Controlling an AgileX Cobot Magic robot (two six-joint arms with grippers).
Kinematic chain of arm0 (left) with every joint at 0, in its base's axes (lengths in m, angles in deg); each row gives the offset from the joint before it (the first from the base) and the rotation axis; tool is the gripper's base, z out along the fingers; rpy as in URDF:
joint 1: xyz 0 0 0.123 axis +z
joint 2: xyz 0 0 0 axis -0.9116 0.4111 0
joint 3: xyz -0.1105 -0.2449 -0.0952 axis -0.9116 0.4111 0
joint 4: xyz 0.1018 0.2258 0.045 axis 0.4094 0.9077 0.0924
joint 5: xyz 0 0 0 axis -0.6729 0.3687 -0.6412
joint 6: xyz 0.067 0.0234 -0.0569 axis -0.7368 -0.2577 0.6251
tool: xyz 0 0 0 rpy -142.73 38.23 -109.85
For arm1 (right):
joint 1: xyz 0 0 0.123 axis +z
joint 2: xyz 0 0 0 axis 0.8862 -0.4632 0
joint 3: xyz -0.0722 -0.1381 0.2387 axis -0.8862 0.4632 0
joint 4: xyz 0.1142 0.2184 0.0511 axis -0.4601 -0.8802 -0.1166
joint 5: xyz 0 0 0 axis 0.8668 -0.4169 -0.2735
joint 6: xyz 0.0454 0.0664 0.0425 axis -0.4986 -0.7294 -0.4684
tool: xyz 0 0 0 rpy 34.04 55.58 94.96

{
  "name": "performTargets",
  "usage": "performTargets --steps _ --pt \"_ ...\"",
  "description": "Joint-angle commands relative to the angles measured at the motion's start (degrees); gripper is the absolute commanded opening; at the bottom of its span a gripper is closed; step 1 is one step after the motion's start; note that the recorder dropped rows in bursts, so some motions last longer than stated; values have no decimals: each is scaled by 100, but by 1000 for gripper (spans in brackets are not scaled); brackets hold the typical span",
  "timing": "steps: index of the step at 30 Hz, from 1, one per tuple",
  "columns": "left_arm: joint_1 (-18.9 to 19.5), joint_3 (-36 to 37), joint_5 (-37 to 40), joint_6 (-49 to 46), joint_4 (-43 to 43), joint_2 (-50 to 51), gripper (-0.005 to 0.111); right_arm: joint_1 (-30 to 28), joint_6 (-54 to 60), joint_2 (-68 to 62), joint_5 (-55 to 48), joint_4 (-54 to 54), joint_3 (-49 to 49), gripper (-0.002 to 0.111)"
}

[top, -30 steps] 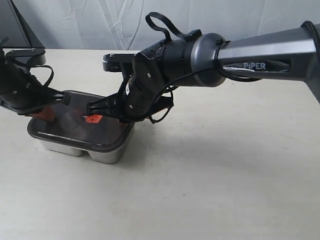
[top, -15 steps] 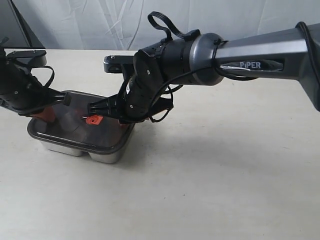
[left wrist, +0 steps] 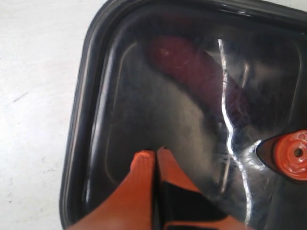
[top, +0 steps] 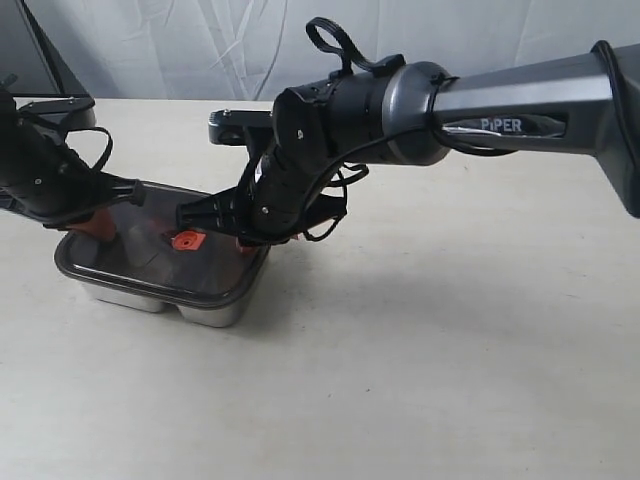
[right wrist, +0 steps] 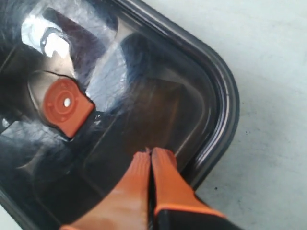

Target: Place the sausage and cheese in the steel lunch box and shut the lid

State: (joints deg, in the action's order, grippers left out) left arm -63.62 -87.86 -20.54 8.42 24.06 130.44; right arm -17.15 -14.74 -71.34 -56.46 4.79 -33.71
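My two pairs of jaws are each pressed together, pinching nothing. My left gripper [left wrist: 154, 153] holds its orange tips over the flat, dark, smoky translucent lid [left wrist: 120, 96] near one corner, and my right gripper [right wrist: 150, 152] holds its tips over the opposite end, just inside the rim. I cannot tell whether either one touches the lid. Past my left tips, the small glossy red sausage [left wrist: 192, 72] shows dimly under the lid. The small orange valve [right wrist: 67, 106] sits at the lid's centre, between my grippers. The lid lies on the shiny rectangular steel lunch box [top: 215, 312], which stands on the pale table [top: 450, 380].
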Motion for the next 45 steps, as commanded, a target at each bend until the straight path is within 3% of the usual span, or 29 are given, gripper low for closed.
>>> performTargets --steps 1,6,11,16,20,26,31,38,43,45 --pt "2 163 -221 -2 108 -224 0 71 10 130 -468 197 128 -1" --pt "2 163 -886 -20 108 -1928 0 -110 -12 1263 -563 869 16 -1" --pt "2 445 -914 -326 -115 -3596 0 -109 147 2178 -1236 1452 94 -1" --pt "2 1066 -892 -806 -688 -4928 0 83 154 3082 -757 1469 1084 -1" --pt "2 1353 -825 -819 -642 -5682 0 228 126 3730 -259 1469 2006 -1" --pt "2 1404 -621 -768 -596 -6127 0 228 75 4271 -4 1455 2857 -1" --pt "2 1404 -621 -768 -580 -6214 0 228 75 4281 -560 1451 2936 -1" --pt "2 1404 -621 -768 -580 -6214 0 228 75 4281 -203 1451 2936 -1" --pt "2 1404 -621 -768 -528 -6214 0 74 -174 4818 49 2367 2936 -1" --pt "2 1404 -636 -768 -393 -6223 0 -236 -204 5357 88 2660 2936 -1"
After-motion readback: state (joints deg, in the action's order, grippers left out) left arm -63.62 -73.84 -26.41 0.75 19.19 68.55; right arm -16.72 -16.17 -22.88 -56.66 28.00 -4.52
